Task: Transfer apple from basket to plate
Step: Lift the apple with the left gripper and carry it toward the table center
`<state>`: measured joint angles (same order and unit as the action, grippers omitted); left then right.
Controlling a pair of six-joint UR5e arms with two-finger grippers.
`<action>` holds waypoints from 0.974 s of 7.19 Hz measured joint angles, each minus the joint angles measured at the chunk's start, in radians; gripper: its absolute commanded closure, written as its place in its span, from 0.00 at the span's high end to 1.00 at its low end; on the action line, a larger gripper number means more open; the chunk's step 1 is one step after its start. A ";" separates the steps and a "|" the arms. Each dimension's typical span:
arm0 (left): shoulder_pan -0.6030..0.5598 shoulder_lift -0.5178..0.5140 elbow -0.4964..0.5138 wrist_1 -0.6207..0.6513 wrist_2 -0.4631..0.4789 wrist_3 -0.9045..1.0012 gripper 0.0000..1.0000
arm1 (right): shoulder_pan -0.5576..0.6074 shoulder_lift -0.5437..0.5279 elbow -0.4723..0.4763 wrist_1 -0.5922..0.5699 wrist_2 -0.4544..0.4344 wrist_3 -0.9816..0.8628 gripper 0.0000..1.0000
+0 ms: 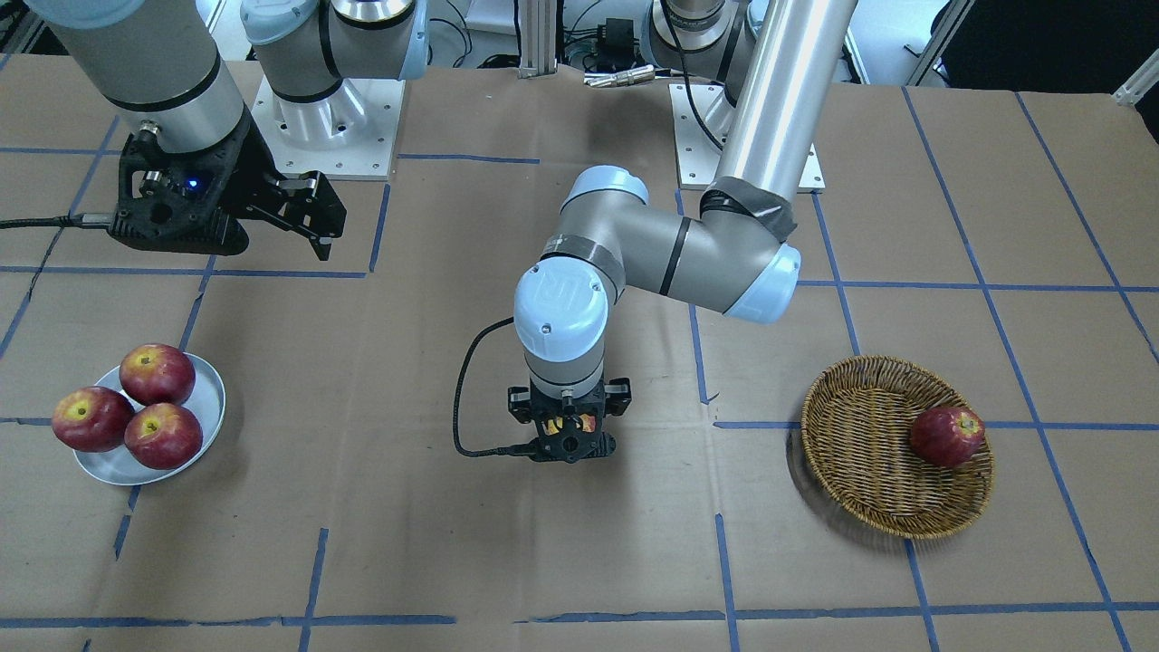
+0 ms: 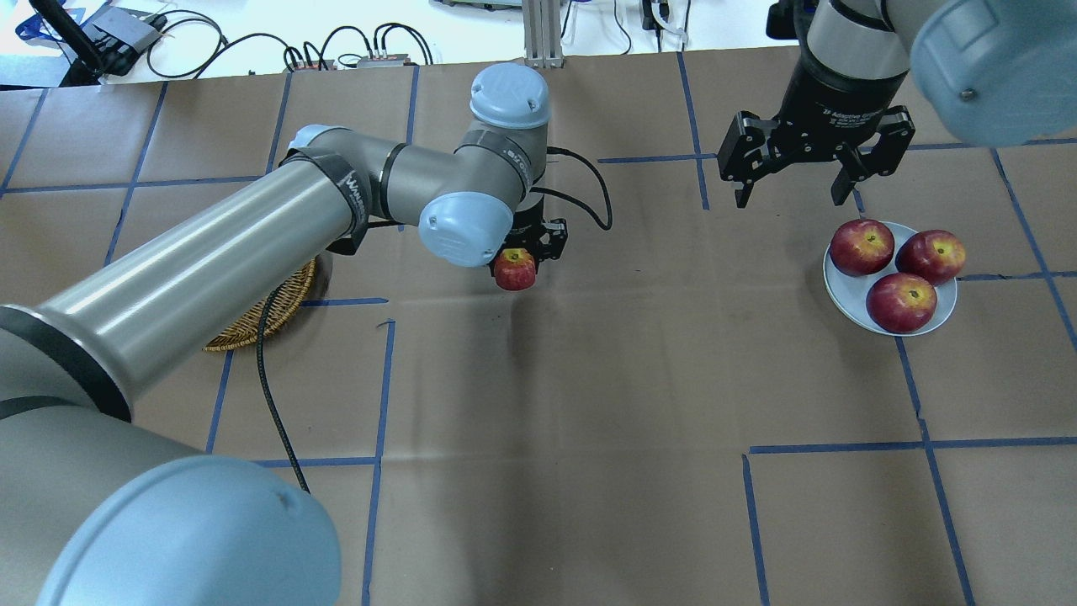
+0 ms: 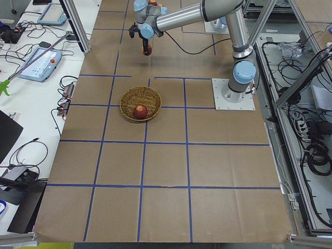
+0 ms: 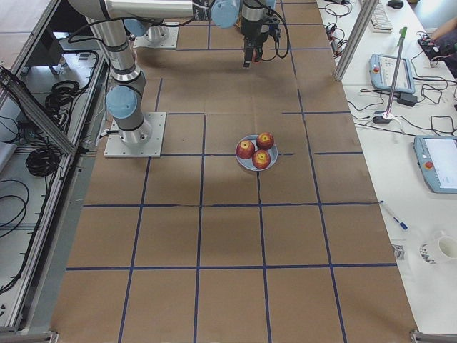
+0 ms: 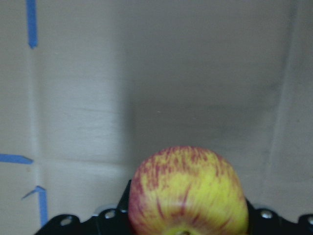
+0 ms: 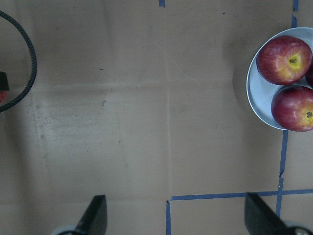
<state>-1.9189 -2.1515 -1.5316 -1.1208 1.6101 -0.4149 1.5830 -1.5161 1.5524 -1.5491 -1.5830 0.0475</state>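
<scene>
While your left gripper (image 1: 568, 427) clamps the apple (image 5: 188, 191) above the table, your right gripper (image 2: 789, 200) hangs spread beside the plate (image 2: 844, 290).

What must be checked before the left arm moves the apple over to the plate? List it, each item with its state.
1. Grip: ok, left gripper shut on the apple.
2. Apple clear of basket: ok, held over bare table.
3. Way to plate: ok, nothing lies between.
4. Room on plate: not ok, three red apples nearly fill it.
5. Clearance of right gripper: cannot tell; it hangs open close by the plate.
</scene>
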 measured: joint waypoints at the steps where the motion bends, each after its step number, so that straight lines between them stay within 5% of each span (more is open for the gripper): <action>1: -0.009 -0.016 -0.002 0.015 -0.031 -0.021 0.40 | 0.000 0.000 0.000 0.000 0.000 0.000 1.00; 3: -0.020 -0.042 -0.004 0.035 -0.052 -0.035 0.48 | 0.000 0.000 0.000 0.000 0.000 0.000 1.00; 4: -0.026 -0.049 -0.005 0.043 -0.054 -0.036 0.86 | 0.000 0.000 0.000 0.000 0.000 0.000 1.00; 5: -0.029 -0.053 -0.005 0.046 -0.055 -0.036 0.99 | 0.000 0.000 0.000 0.000 0.000 0.000 1.00; 7: -0.031 -0.046 -0.011 0.046 -0.057 -0.034 0.99 | 0.000 0.000 0.000 0.000 0.000 0.000 1.00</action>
<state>-1.9495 -2.1978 -1.5421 -1.0744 1.5531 -0.4494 1.5831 -1.5159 1.5523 -1.5493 -1.5831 0.0476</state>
